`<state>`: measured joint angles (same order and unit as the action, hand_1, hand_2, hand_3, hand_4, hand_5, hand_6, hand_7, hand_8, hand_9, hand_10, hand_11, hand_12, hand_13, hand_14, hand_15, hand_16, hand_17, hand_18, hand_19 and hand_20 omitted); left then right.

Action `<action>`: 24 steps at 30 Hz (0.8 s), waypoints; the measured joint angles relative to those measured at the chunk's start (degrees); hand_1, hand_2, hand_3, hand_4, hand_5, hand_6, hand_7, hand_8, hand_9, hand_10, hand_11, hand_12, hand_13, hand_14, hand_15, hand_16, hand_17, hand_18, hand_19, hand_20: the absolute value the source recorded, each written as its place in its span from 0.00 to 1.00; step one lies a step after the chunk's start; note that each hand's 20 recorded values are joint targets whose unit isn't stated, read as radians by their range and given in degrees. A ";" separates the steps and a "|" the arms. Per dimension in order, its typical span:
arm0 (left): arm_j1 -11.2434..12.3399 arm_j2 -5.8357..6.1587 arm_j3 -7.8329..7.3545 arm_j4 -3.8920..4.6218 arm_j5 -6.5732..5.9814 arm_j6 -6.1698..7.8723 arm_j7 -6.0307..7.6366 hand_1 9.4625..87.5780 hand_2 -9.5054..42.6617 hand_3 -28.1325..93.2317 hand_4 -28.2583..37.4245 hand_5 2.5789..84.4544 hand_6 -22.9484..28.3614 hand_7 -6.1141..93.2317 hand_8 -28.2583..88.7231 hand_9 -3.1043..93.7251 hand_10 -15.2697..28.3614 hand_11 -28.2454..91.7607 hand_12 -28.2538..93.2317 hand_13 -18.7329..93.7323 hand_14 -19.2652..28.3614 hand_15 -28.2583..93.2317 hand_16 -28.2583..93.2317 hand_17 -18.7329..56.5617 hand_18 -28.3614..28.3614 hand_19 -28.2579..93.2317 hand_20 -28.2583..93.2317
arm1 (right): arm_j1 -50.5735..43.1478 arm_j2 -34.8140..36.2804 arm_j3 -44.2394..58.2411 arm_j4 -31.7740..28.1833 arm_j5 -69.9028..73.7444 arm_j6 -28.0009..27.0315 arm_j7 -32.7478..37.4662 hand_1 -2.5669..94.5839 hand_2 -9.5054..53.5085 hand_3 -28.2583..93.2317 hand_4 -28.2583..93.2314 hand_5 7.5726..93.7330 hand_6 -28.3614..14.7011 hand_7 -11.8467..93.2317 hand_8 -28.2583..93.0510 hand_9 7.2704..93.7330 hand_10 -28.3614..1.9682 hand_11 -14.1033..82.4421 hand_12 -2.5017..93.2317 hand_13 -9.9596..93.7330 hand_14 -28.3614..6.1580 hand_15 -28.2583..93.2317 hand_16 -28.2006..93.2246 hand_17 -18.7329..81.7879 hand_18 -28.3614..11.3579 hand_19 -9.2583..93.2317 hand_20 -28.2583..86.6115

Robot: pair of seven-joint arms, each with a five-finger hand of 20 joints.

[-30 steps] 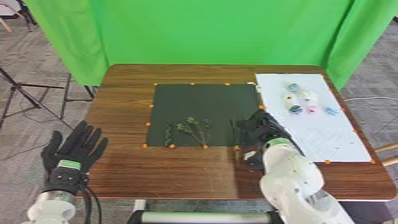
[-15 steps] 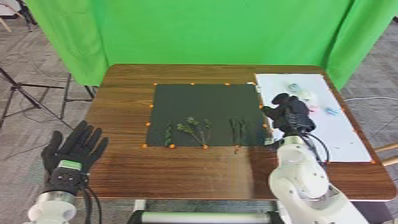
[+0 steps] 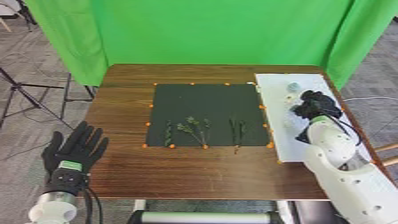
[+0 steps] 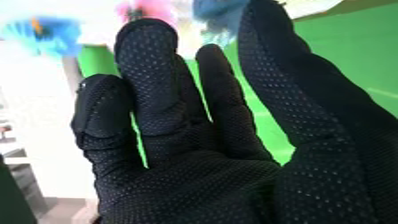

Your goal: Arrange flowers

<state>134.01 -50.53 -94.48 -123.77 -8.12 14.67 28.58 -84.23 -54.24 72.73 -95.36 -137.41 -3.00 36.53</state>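
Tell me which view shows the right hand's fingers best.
The right wrist view: the right hand is seen close up there, its fingers and thumb extended. The head view shows it smaller and darker, over the white sheet.

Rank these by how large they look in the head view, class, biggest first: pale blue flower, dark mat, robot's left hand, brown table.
1. Brown table
2. Dark mat
3. Left hand
4. Pale blue flower

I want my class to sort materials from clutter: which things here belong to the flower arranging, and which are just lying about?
For the job:
leafy green sprigs
frilly pink flower
frilly light-blue flower
flat black square mat
flat white rectangular sheet

Just around:
tall green fabric curtain
thin-legged black tripod
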 measured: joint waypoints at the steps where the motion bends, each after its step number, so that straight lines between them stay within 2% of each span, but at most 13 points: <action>1: 0.00 0.00 0.03 0.00 0.03 -0.02 -0.02 0.23 0.50 0.85 0.01 0.50 0.61 0.27 0.15 0.42 0.68 0.48 0.33 0.42 0.73 0.64 0.16 0.18 0.76 0.59 0.33 | 0.20 0.08 -0.14 0.00 -0.47 -0.02 0.00 0.56 0.00 0.86 0.00 0.50 0.60 0.28 0.13 0.53 0.61 0.27 0.13 0.80 0.62 0.68 0.50 0.63 0.23 0.99 0.46; 5: -0.09 0.00 0.37 0.00 0.09 -0.07 -0.07 0.23 0.50 0.85 0.01 0.50 0.61 0.27 0.15 0.42 0.68 0.48 0.33 0.42 0.73 0.64 0.16 0.18 0.76 0.59 0.33 | 1.22 0.07 -1.05 0.17 -0.92 -1.43 -0.10 0.59 0.00 0.84 0.00 0.56 0.65 0.30 0.12 0.60 0.65 0.27 0.14 0.83 0.68 0.64 0.53 0.64 0.25 0.99 0.47; 10: -0.26 -0.02 0.79 0.01 0.12 -0.12 -0.13 0.23 0.50 0.85 0.00 0.50 0.61 0.27 0.15 0.42 0.68 0.48 0.33 0.42 0.73 0.64 0.16 0.18 0.76 0.58 0.33 | 2.05 -0.01 -2.08 0.44 -0.87 -4.31 -0.90 0.61 0.00 0.82 0.00 0.60 0.67 0.30 0.12 0.64 0.64 0.27 0.14 0.84 0.70 0.62 0.54 0.65 0.27 0.99 0.47; 13: -0.43 -0.18 0.91 0.07 0.12 -0.12 -0.27 0.23 0.50 0.85 0.00 0.50 0.61 0.27 0.15 0.42 0.69 0.48 0.33 0.42 0.73 0.64 0.16 0.18 0.76 0.59 0.33 | 2.37 -0.13 -2.54 0.64 -0.75 -6.10 -1.07 0.63 0.00 0.81 0.00 0.64 0.69 0.31 0.13 0.69 0.64 0.28 0.15 0.84 0.71 0.61 0.55 0.65 0.26 0.99 0.48; 14: -0.49 -0.21 0.94 0.07 0.12 -0.12 -0.38 0.23 0.50 0.85 0.01 0.50 0.61 0.27 0.15 0.42 0.69 0.48 0.33 0.42 0.73 0.64 0.16 0.18 0.76 0.59 0.33 | 2.41 -0.18 -2.54 0.64 -0.57 -6.90 -1.07 0.63 0.00 0.81 0.00 0.66 0.69 0.32 0.16 0.71 0.64 0.28 0.17 0.84 0.71 0.61 0.56 0.64 0.26 0.99 0.49; 17: -0.59 -0.30 0.94 0.07 0.29 -0.15 -0.92 0.23 0.50 0.85 0.01 0.50 0.61 0.27 0.15 0.42 0.69 0.48 0.33 0.42 0.73 0.64 0.16 0.18 0.76 0.59 0.33 | 2.42 -0.29 -2.38 0.58 -0.09 -8.47 -1.25 0.66 0.00 0.80 0.00 0.75 0.70 0.36 0.23 0.86 0.68 0.20 0.32 0.85 0.67 0.64 0.55 0.64 0.25 0.99 0.52; 19: -0.66 -0.36 0.93 0.07 0.43 -0.20 -1.17 0.23 0.50 0.85 0.00 0.50 0.61 0.27 0.15 0.42 0.69 0.48 0.33 0.42 0.73 0.64 0.16 0.18 0.75 0.58 0.33 | 2.41 -0.31 -2.12 0.38 -0.11 -8.48 -1.46 0.66 0.00 0.79 0.00 0.79 0.70 0.36 0.25 0.92 0.69 0.20 0.38 0.86 0.65 0.67 0.52 0.65 0.25 1.00 0.53; 24: -0.89 -0.26 0.94 0.07 0.43 -0.36 -1.20 0.23 0.50 0.85 0.01 0.50 0.61 0.27 0.15 0.42 0.69 0.48 0.33 0.42 0.73 0.64 0.16 0.18 0.76 0.58 0.33 | 1.91 -0.33 -1.97 0.11 -0.23 -7.67 -1.86 0.66 0.00 0.80 0.00 0.82 0.70 0.36 0.26 0.96 0.69 0.22 0.42 0.87 0.65 0.69 0.50 0.66 0.25 1.00 0.54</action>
<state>133.12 -50.79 -93.54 -123.70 -7.69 14.31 27.38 -82.32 -54.57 70.76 -95.26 -137.64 -10.68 34.67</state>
